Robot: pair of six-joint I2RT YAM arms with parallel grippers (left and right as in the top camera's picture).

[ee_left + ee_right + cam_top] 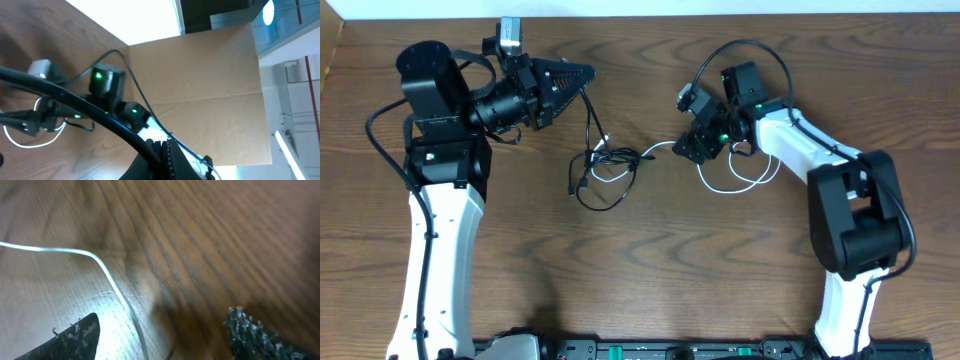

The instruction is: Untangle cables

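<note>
Setting: a dark brown wood-grain counter (650,270) seen from above, with one robot arm at each side.
Dark cord: a thin black flexible cord (592,122), bunched in small loops near the counter's centre. One strand rises toward 11 o'clock to the left hand.
Pale cord: a thin white flexible cord (660,149), leaving the black loops toward 3 o'clock, then curling loosely beside the right arm's wrist.
Left hand (586,80): clenched, seemingly pinching the black strand's upper end. The tangle lies at its 6 o'clock.
Right hand (696,147): released, fingers spread on either side of the white cord, which lies on the counter ungripped.
Key relation: the tangle sits near the right hand, at its 9 o'clock. The white cord's long axis runs 9 to 3.
Judgement: the right hand is nearer the white cord. Closing there and drawing toward 3 o'clock would probably free it.
</note>
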